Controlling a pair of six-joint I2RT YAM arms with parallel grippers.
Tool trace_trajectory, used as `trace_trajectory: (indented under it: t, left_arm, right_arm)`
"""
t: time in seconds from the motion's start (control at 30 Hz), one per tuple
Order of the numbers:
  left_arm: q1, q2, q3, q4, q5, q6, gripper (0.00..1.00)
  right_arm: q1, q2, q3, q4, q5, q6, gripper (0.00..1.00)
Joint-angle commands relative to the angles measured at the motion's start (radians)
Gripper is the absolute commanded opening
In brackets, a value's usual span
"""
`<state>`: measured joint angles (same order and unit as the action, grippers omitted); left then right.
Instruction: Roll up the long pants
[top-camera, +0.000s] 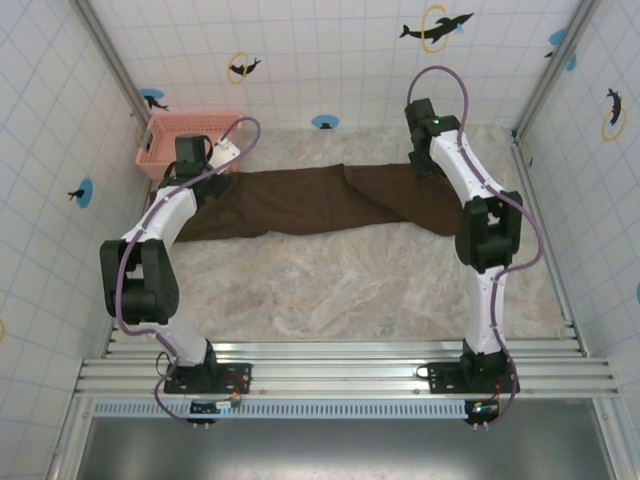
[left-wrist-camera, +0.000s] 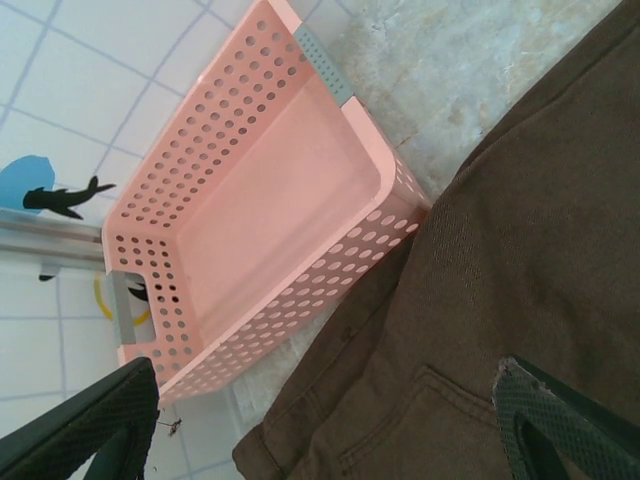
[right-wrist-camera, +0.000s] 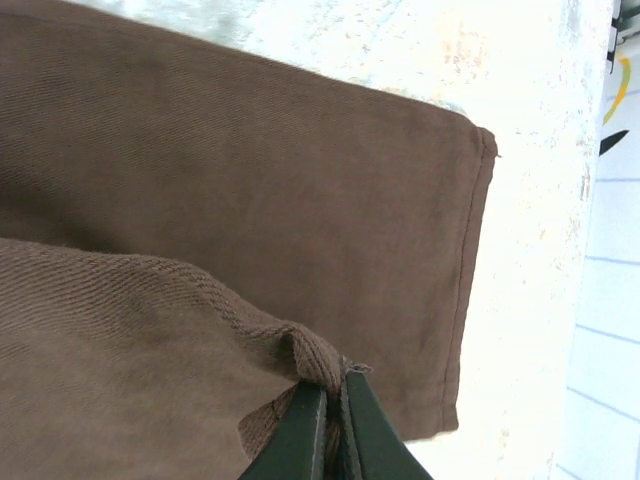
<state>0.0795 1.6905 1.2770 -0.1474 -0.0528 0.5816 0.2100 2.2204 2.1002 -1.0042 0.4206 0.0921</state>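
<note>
Long pants (top-camera: 320, 200): dark brown. In the top view they lie lengthwise across the far table (top-camera: 330, 290), waist by the pink basket (top-camera: 170, 135), cuffs to the right.

Left wrist view: left end effector (left-wrist-camera: 320, 440) is spread wide over the back pocket, holding nothing.

Right wrist view: right end effector (right-wrist-camera: 330, 425) is clamped on a raised cuff fold, a grip too small to read from above.

Step, I judge: cuff pinched, roll not begun. Next: I lay the cuff out flat to the right and let go.

The long pants (top-camera: 320, 200) stretch sideways on the table (top-camera: 340, 290), basket (top-camera: 172, 136) behind their left end.
</note>
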Motion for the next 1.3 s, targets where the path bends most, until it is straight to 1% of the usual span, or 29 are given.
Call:
trace_trajectory:
  t: [0.0,0.13,0.37,0.47,0.53,0.57,0.67,0.7,0.8,0.87,0.93,1.07,1.1,1.13,1.2,1.27]
  left_arm:
    - [0.008,-0.066,-0.021,-0.044,0.035,-0.009,0.88]
    - [0.006,-0.103,-0.037,-0.108,0.026,0.008,0.88]
    - [0.002,-0.123,-0.029,-0.234,0.033,0.026,0.86]
    - [0.0,-0.117,-0.013,-0.266,0.036,0.008,0.85]
    - [0.0,-0.118,-0.01,-0.258,0.039,-0.016,0.85]
    - [0.0,-0.12,-0.006,-0.252,0.04,-0.027,0.85]
    - [0.0,-0.111,0.011,-0.25,0.037,-0.041,0.85]
    - [-0.001,-0.104,0.02,-0.255,0.03,-0.045,0.85]
    - [0.0,-0.088,0.032,-0.25,-0.037,-0.059,0.86]
    - [0.0,-0.07,0.034,-0.234,-0.135,-0.065,0.87]
    - [0.014,-0.03,0.066,-0.25,-0.243,-0.092,0.87]
    - [0.047,0.079,0.188,-0.356,-0.415,-0.167,0.8]
    - [0.057,0.109,0.218,-0.386,-0.438,-0.204,0.78]
    - [0.071,0.136,0.248,-0.42,-0.426,-0.247,0.76]
    - [0.092,0.171,0.274,-0.449,-0.414,-0.323,0.72]
    - [0.107,0.201,0.288,-0.459,-0.439,-0.386,0.7]
  right_arm:
    - [-0.053,0.098,0.148,-0.077,0.063,-0.021,0.08]
    - [-0.105,0.194,0.279,-0.102,0.103,-0.011,0.08]
    - [-0.169,0.316,0.419,-0.081,0.099,-0.022,0.09]
    - [-0.186,0.378,0.489,-0.077,0.102,-0.028,0.13]
    - [-0.199,0.415,0.527,-0.077,0.098,-0.015,0.15]
    - [-0.203,0.427,0.537,-0.074,0.104,-0.007,0.2]
    - [-0.213,0.453,0.542,-0.041,0.115,0.006,0.46]
    - [-0.213,0.458,0.541,-0.022,0.11,0.007,0.53]
    - [-0.204,0.456,0.544,0.025,0.133,0.0,0.59]
    - [-0.193,0.436,0.542,0.044,0.16,-0.003,0.61]
    - [-0.19,0.41,0.539,0.053,0.152,0.006,0.62]
    - [-0.185,0.352,0.513,0.05,0.095,0.02,0.62]
    - [-0.18,0.334,0.495,0.044,0.086,0.018,0.62]
    - [-0.175,0.318,0.47,0.042,0.06,0.011,0.62]
    - [-0.162,0.286,0.418,0.032,0.036,0.003,0.62]
    - [-0.146,0.246,0.355,0.03,0.024,-0.017,0.61]
